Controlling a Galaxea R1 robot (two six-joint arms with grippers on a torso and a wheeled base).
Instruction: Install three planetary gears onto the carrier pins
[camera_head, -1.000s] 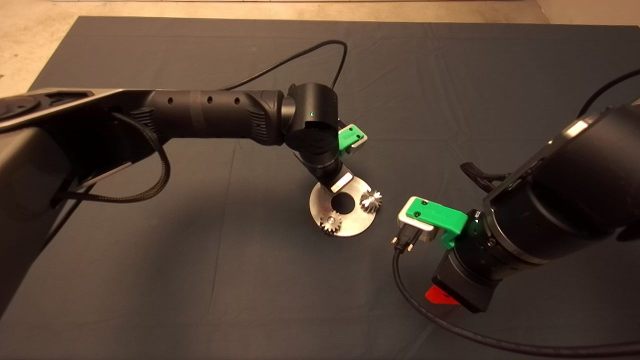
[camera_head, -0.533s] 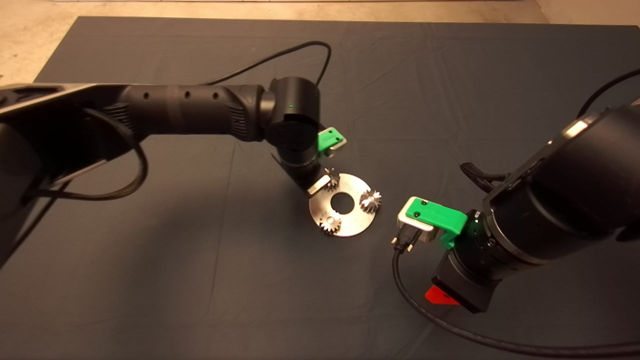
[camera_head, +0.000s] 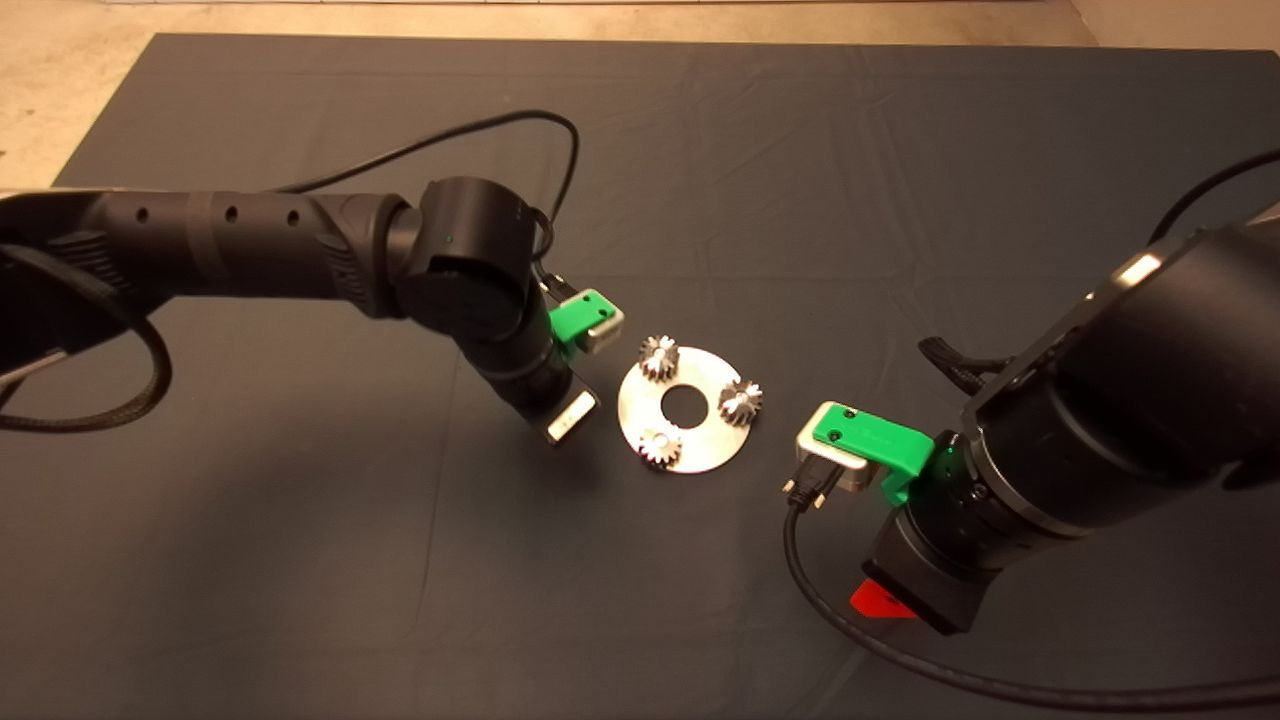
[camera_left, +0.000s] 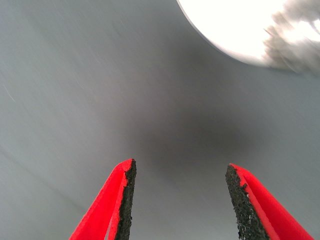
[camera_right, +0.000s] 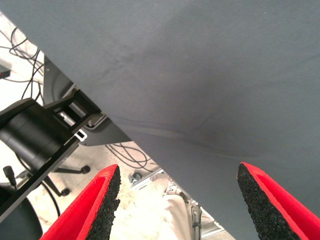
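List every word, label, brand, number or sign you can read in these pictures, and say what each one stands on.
None: no readable text shows in any view.
The silver disc, the three planetary gears and the dark mat carry no marking.
The left gripper and the right gripper, both open and empty, show no readable label.

Dark mat (camera_head: 300, 560) over the table, silver disc (camera_head: 705, 440) on it (apparently flat).

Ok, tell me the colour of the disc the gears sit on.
Silver, shiny metal. The disc shows best in the head view, with three gears on it.
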